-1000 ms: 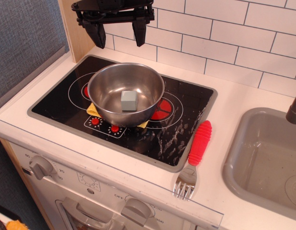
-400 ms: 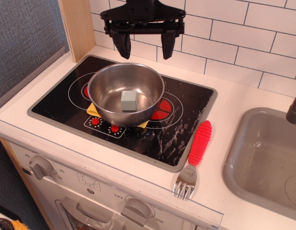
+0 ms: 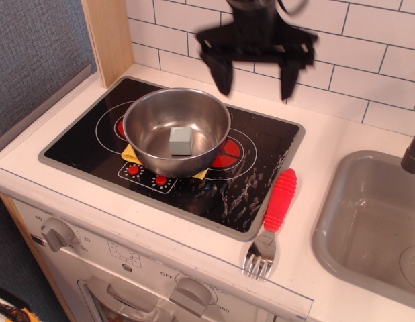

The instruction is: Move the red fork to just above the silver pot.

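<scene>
The red fork lies on the white counter just right of the stovetop, ribbed red handle toward the back, silver tines toward the front edge. The silver pot stands on the black stovetop's left burners with a small grey-blue cube inside it. My gripper hangs open and empty in the air above the back of the stovetop, to the right of and behind the pot, well behind the fork. Its two black fingers are spread wide and motion-blurred.
A yellow cloth peeks out under the pot. A grey sink basin lies at the right with a dark faucet at the edge. A wooden panel and tiled wall stand behind. Stove knobs line the front.
The open gripper has swept rightward along the back wall, from above the pot's left rear to right of the pot, and lowered a little. Fork and pot have not moved.
</scene>
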Action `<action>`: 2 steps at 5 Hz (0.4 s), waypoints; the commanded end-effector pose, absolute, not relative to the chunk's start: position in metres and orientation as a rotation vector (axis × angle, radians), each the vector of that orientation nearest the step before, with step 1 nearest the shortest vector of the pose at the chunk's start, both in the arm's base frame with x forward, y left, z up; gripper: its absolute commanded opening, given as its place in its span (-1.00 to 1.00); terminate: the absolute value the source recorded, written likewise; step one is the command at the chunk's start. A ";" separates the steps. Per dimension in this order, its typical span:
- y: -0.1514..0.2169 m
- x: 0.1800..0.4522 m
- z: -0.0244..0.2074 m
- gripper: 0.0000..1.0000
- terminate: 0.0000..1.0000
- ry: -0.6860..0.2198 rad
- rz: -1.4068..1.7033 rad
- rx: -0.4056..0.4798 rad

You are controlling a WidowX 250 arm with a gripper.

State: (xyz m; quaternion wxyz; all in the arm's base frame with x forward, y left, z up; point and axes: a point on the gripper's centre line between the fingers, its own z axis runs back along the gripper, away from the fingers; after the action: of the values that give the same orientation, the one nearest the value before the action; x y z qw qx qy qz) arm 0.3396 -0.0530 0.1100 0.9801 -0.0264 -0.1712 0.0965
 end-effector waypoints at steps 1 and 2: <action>-0.084 0.351 0.072 1.00 -1.00 -0.340 0.131 -0.066; -0.096 0.353 0.052 1.00 -1.00 -0.321 0.123 -0.030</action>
State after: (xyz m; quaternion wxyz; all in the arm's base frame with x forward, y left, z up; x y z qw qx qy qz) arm 0.3494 -0.0941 0.0350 0.9888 -0.0083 -0.1351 0.0622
